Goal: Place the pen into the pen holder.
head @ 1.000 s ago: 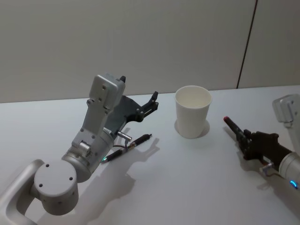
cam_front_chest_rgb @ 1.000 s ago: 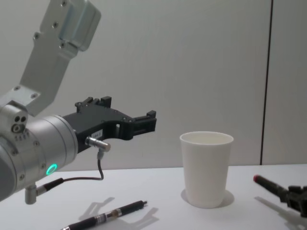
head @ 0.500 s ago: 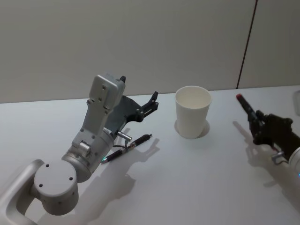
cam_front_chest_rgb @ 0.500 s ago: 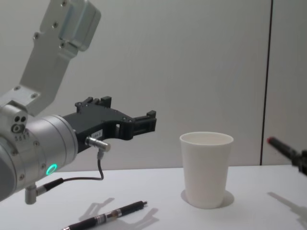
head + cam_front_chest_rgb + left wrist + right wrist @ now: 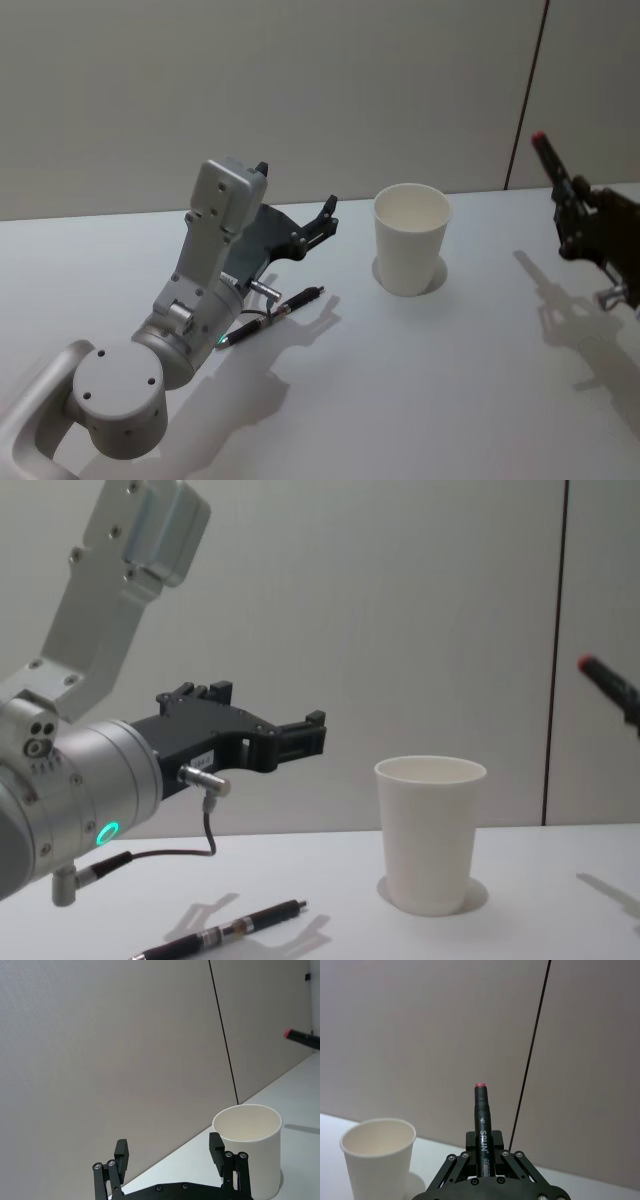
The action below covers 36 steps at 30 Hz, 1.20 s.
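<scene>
The pen point(image 5: 548, 161) is black with a red end, and my right gripper point(image 5: 572, 207) is shut on it, holding it raised above the table to the right of the pen holder. In the right wrist view the pen point(image 5: 481, 1110) points away from the right gripper point(image 5: 482, 1146). The pen holder point(image 5: 412, 240) is a white paper cup standing upright mid-table, also seen as the pen holder point(image 5: 379, 1160) from the wrist and the pen holder point(image 5: 430, 830) from the chest. My left gripper point(image 5: 325, 216) hangs open left of the cup, holding nothing.
A second dark pen point(image 5: 272, 314) lies on the white table point(image 5: 420, 400) under my left arm, seen again as the pen point(image 5: 225, 932) in the chest view. A plain wall with a dark vertical seam point(image 5: 527, 90) stands behind the table.
My right gripper has lifted the pen from near the table surface up and back, to well above cup height. The left arm, the cup and the lying pen have not moved.
</scene>
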Motion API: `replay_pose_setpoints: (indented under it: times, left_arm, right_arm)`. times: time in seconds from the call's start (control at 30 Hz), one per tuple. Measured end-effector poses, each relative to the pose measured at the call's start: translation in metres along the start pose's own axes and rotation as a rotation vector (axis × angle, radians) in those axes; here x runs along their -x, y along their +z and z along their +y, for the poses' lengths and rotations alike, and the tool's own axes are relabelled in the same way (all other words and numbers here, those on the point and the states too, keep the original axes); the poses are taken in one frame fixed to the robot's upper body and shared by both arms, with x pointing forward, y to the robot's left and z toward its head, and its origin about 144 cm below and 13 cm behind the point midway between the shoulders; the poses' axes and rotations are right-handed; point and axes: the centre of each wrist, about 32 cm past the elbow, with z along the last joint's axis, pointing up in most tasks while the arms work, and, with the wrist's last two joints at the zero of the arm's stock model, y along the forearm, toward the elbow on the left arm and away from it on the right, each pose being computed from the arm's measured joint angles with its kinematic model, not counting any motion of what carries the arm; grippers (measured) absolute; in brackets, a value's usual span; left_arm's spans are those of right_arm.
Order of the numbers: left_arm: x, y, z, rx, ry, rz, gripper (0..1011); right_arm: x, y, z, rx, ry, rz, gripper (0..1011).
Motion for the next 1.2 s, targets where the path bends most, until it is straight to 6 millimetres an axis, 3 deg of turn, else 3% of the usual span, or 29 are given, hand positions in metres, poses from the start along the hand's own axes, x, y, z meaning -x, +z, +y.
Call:
replay_pose_setpoints:
  times: [0.47,1.2]
  left_arm:
    - [0.0,0.0,0.0,0.0,0.0,0.0,1001]
    - [0.0,0.0,0.0,0.0,0.0,0.0,1001]
  right_arm:
    - [0.003,0.013,0.04,-0.189,0.065,0.004,176]
    - [0.024,0.008,0.083,-0.242,0.161,-0.015,176]
